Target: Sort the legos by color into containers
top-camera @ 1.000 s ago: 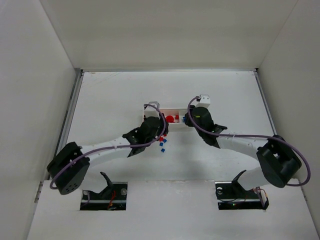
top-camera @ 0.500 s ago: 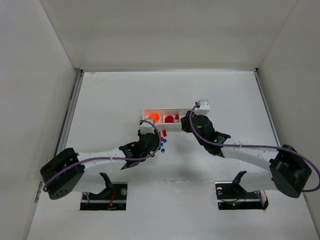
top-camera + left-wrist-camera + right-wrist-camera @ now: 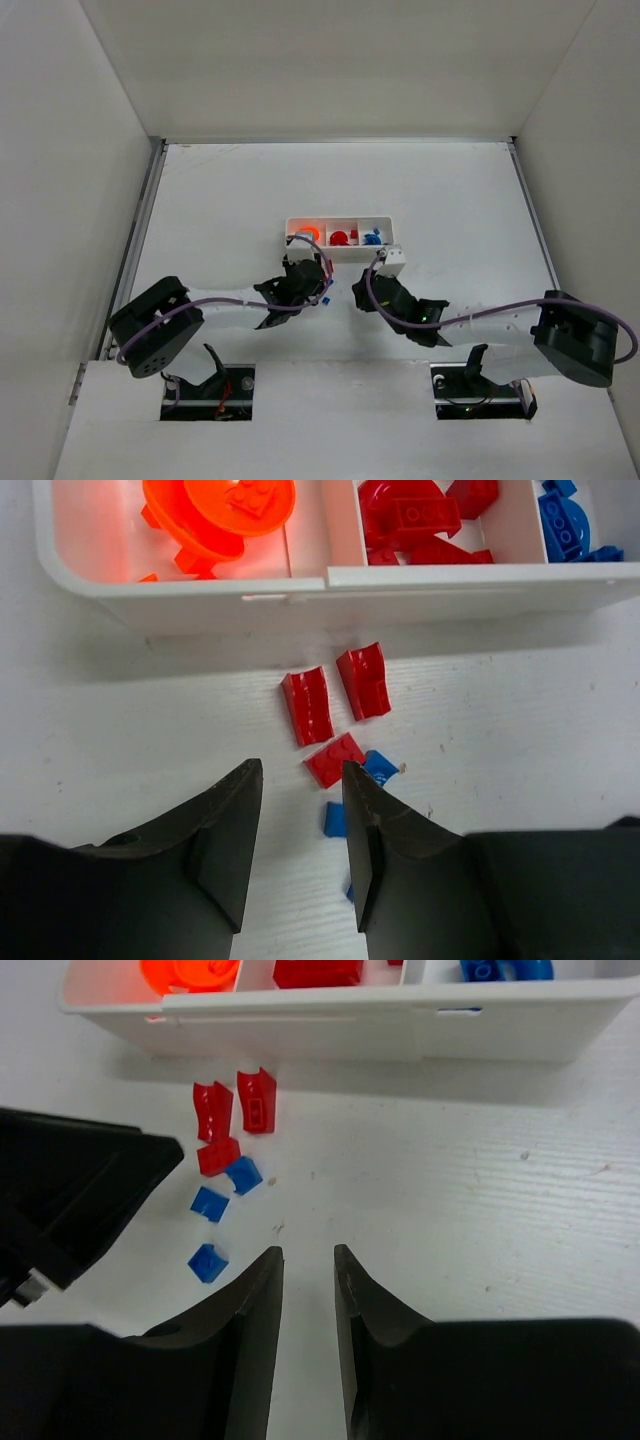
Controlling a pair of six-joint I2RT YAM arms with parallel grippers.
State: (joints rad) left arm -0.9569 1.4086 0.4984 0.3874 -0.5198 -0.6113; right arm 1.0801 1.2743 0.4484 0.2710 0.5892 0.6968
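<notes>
The white three-compartment tray [image 3: 340, 253] holds orange pieces [image 3: 225, 510] on the left, red pieces [image 3: 415, 520] in the middle and blue pieces [image 3: 565, 525] on the right. On the table just in front of it lie three loose red legos [image 3: 335, 710] and some blue legos [image 3: 337, 818]; they also show in the right wrist view [image 3: 225, 1175]. My left gripper [image 3: 298, 780] is open and empty, its tips just near of the loose pieces. My right gripper [image 3: 308, 1260] is open and empty over bare table, right of the blue pieces.
The left gripper's black body [image 3: 70, 1190] fills the left of the right wrist view, close to the loose legos. White enclosure walls [image 3: 80, 150] surround the table.
Both arms have pulled back from over the tray toward the near edge. The tray's three compartments, earlier partly covered, now show more fully. Both grippers now sit low near the loose pieces.
</notes>
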